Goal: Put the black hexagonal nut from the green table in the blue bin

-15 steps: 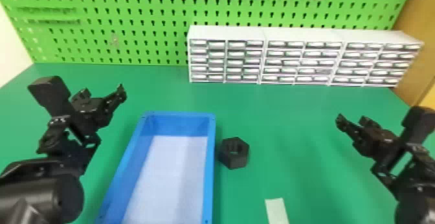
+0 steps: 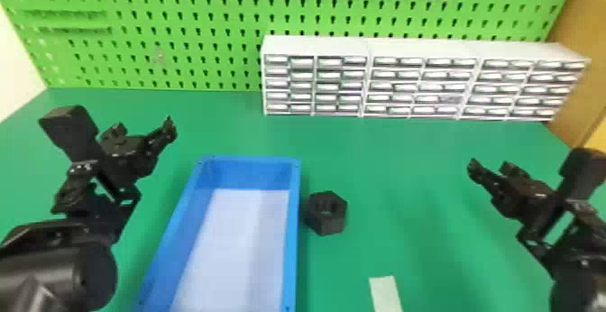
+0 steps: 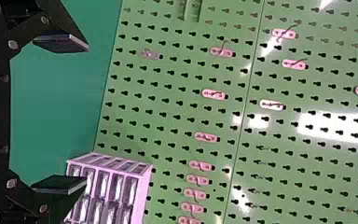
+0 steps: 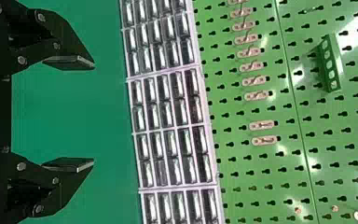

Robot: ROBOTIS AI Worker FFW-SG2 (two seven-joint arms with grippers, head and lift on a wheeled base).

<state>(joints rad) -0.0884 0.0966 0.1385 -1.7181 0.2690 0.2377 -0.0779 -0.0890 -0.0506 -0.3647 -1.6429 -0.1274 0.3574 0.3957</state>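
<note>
At five o'clock in the head view, nearest, a short pale strip (image 2: 385, 293) flat on the green table (image 2: 433, 252). At seven o'clock, the long blue bin (image 2: 294, 252), open-topped, with a whitish floor. Between five and six o'clock, close to the middle, the black hexagonal nut (image 2: 328, 214), on the table just beside the bin, outside its three o'clock wall. At three o'clock, the right gripper (image 2: 491, 167), raised and well apart from the nut. At nine o'clock, the left gripper (image 2: 143, 127), raised too, across the bin from the nut. In the head view, mostly dark side-on outlines of both. Clearer in the left wrist view: the left gripper (image 3: 86, 113), released, with a wide gap between flat fingers. Likewise in the right wrist view: the right gripper (image 4: 93, 114), also released, with bare green between. Farther off, at two o'clock in the head view, a row of white drawer units (image 2: 315, 46). Farthest, around twelve, a green pegboard (image 2: 203, 36). Added there by the right wrist view, a green slotted holder (image 4: 328, 65).
</note>
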